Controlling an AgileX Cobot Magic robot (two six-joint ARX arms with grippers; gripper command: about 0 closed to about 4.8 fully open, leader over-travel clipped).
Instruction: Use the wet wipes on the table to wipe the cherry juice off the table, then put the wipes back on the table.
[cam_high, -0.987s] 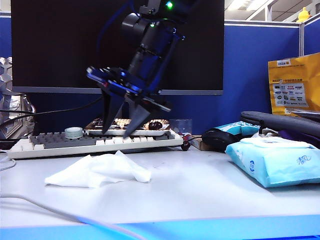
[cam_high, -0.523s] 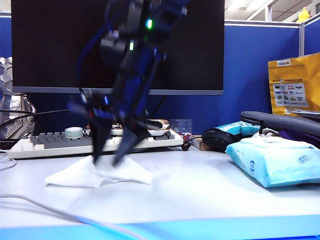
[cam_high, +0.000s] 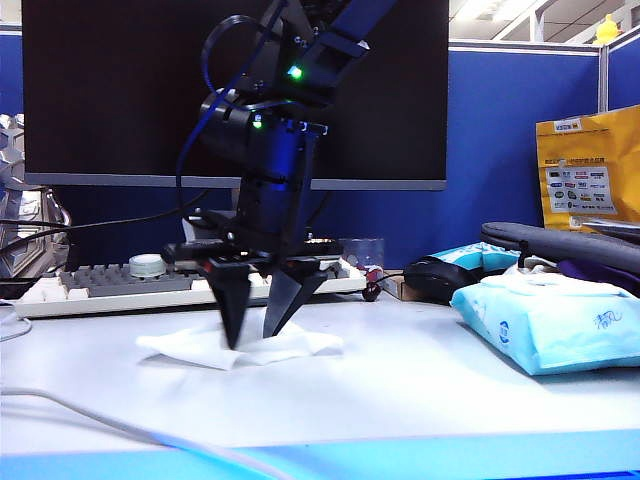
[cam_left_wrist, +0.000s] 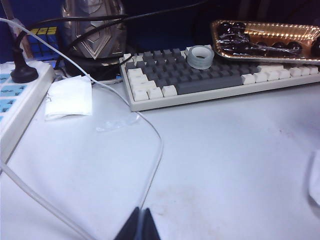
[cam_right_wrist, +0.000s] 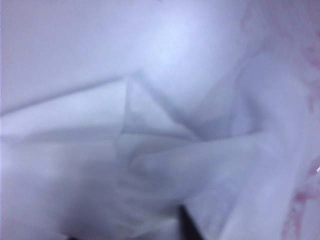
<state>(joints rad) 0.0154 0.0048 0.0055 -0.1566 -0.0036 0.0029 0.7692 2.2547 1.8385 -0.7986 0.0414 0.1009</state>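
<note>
exterior view low at table (cam_high: 420, 400) front edge, facing monitor (cam_high: 120, 90); right wrist pressed near wet wipes (cam_right_wrist: 150, 150).

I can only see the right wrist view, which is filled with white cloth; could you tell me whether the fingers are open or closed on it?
Observer: In the exterior view the right gripper points down with its fingers apart, both tips on the wet wipes.
Operator: Thank you. Where does the wipe lie?
Observer: On the table, in front of the keyboard and left of the light blue pack.
Operator: And the other arm?
Observer: The left gripper has its fingers together, over the table beside a white cable.
</note>
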